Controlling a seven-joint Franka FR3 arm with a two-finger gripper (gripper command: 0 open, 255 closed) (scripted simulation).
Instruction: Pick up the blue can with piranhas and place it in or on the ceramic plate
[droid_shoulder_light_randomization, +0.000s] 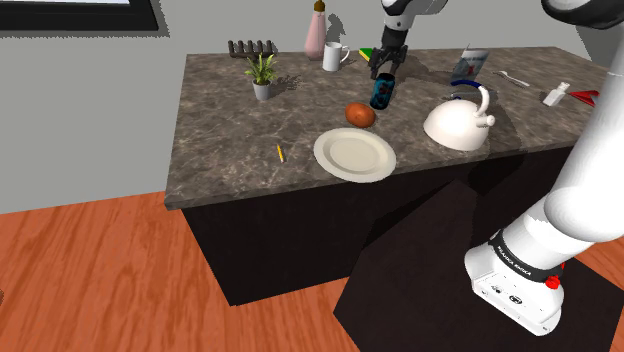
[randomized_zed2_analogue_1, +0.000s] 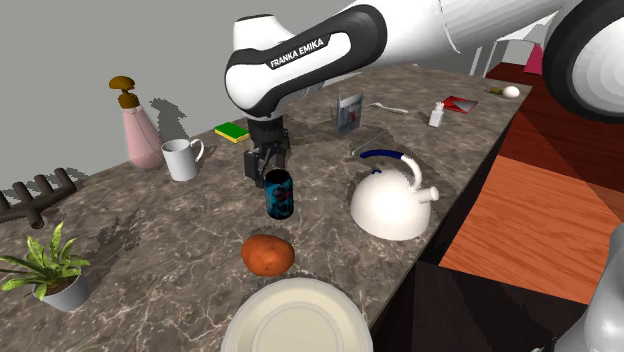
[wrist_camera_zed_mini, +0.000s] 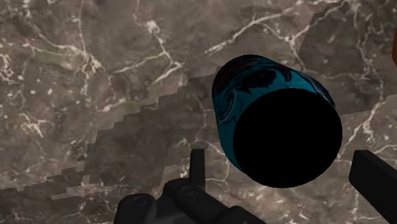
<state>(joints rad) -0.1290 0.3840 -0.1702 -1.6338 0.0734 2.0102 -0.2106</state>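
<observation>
Shoulder view: the blue can (droid_shoulder_light_randomization: 382, 93) is upright on the dark marbled tabletop (droid_shoulder_light_randomization: 230, 110). It sits beyond an orange-brown round thing (droid_shoulder_light_randomization: 361, 114) that lies between it and the pale plate (droid_shoulder_light_randomization: 353, 155) near the front edge. The gripper (droid_shoulder_light_randomization: 383, 78) comes down on the can from above, jaws over its upper part. The can reads as deep blue with darker markings.

Second exterior view: the can (randomized_zed2_analogue_1: 279, 193) is just under the gripper (randomized_zed2_analogue_1: 270, 172), with the white kettle (randomized_zed2_analogue_1: 392, 205) beside it. The round thing (randomized_zed2_analogue_1: 267, 254) and the plate (randomized_zed2_analogue_1: 295, 320) are nearer this camera. Its label is blue with dark shapes and a paler band near the top.

Wrist view: the can (wrist_camera_zed_mini: 280, 121) shows teal-blue sides with dark figures and a flat black top. It lies between the fingers (wrist_camera_zed_mini: 198, 167) of the gripper (wrist_camera_zed_mini: 282, 154). Tabletop (wrist_camera_zed_mini: 95, 76) shows between the can and this finger, and a sliver shows on the other side. So the jaws stand open astride the can and hold nothing, and the can sits closer to the far finger.

The can is probably light, with stiff but thin walls and a smooth, rounded side that could slip or roll. A hold across its width on the upper side wall, centred and closed gently, looks soundest.
</observation>
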